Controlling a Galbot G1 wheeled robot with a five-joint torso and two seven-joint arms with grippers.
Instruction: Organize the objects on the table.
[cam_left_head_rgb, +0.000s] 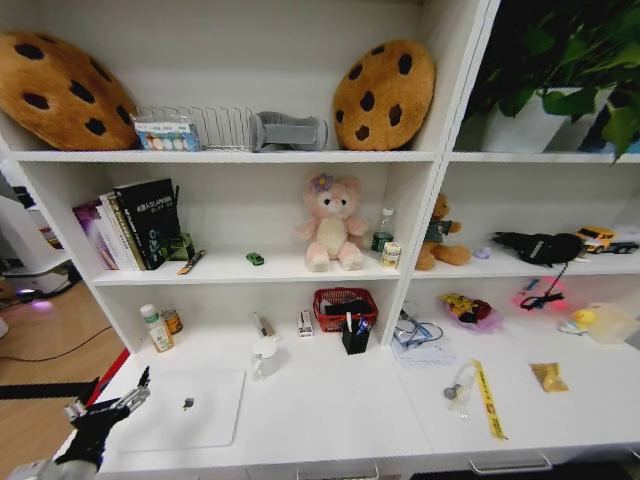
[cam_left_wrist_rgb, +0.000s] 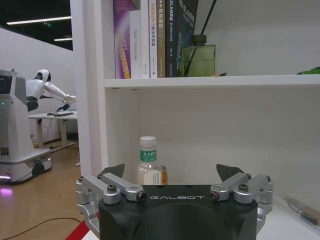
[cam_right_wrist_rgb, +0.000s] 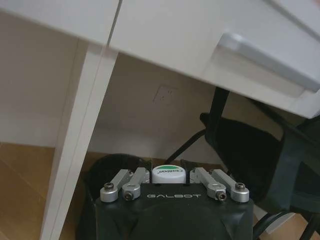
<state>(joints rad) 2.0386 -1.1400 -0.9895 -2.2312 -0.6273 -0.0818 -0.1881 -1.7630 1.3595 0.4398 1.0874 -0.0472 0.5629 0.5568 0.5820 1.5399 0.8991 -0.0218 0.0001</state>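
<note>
The right gripper (cam_right_wrist_rgb: 169, 176) hung below the surface (cam_left_head_rgb: 330, 410), clamped on a capped bottle (cam_right_wrist_rgb: 169, 174), light and slippery; left gripper (cam_left_head_rgb: 108, 404) gaped at seven o'clock beside the laptop (cam_left_head_rgb: 185, 408).

A closed silver laptop (cam_left_head_rgb: 190, 408) lies flat at the white table's (cam_left_head_rgb: 340, 415) left end.

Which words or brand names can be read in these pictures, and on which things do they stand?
"GALBOT": on the left claw body.
"GALBOT": on the right claw body.
"Cestbon": on the white bottle cap between the right claw's fingers.
"DAS Controller": on the white book spine.
Bottle label: green, characters read "东方树叶".
Other book spines: too blurred to read.
</note>
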